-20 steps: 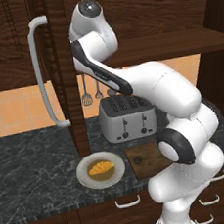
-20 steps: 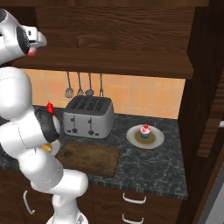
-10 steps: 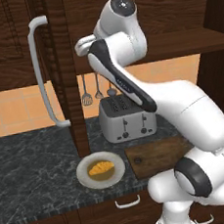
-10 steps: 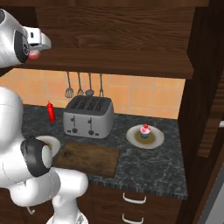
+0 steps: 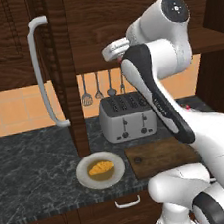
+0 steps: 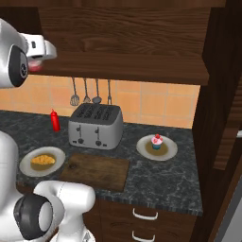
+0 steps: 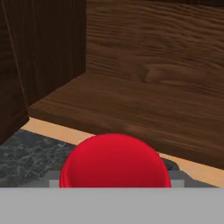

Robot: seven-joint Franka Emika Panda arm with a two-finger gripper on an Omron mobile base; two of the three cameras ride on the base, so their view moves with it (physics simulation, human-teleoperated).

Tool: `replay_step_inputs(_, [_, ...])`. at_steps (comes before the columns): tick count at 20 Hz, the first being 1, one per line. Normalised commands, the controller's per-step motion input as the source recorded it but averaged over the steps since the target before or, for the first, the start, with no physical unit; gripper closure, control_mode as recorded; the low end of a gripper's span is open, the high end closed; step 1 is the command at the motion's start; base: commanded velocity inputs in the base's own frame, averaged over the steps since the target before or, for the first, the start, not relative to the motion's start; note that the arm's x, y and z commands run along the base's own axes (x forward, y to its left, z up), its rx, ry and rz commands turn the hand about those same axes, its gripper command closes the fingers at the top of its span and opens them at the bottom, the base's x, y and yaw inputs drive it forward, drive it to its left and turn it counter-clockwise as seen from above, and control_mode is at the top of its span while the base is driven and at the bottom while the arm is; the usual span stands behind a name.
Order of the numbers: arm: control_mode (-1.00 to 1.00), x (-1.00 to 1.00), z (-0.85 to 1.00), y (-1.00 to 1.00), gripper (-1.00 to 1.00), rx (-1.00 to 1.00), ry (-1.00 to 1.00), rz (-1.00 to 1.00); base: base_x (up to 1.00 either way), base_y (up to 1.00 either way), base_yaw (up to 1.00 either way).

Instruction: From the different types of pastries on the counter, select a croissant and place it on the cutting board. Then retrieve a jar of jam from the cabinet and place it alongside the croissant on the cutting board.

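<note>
Right in front of your hand camera the small jar of jam with the red lid [image 7: 114, 161] is sitting between the fingers, so your gripper [image 7: 114, 177] is clamping it just outside the dark brown wooden cabinet [image 7: 148, 65]. Below, the flat dark brown cutting board [image 6: 94, 171] is lying bare on the dark marbled counter [image 6: 160, 182], while the golden crescent croissant [image 5: 101, 168] is resting on a round grey plate [image 5: 87, 178] beside it.
</note>
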Motion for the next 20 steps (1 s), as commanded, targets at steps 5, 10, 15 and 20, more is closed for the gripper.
replay_step_inputs(5, [-1.0, -0.76, 0.03, -0.54, 1.0, 0.0, 0.12, 0.1, 0.0, 0.0, 0.0])
replay_step_inputs(10, [-1.0, -0.6, -0.05, -0.22, 1.0, 0.0, 0.19, 0.01, 0.0, 0.0, 0.0])
replay_step_inputs(15, [-1.0, -0.37, -0.29, -0.09, 1.0, 0.0, 0.32, 0.04, 0.0, 0.0, 0.0])
replay_step_inputs(20, [-1.0, -0.59, -0.36, -0.21, 1.0, -0.02, 0.2, 0.02, 0.0, 0.0, 0.0])
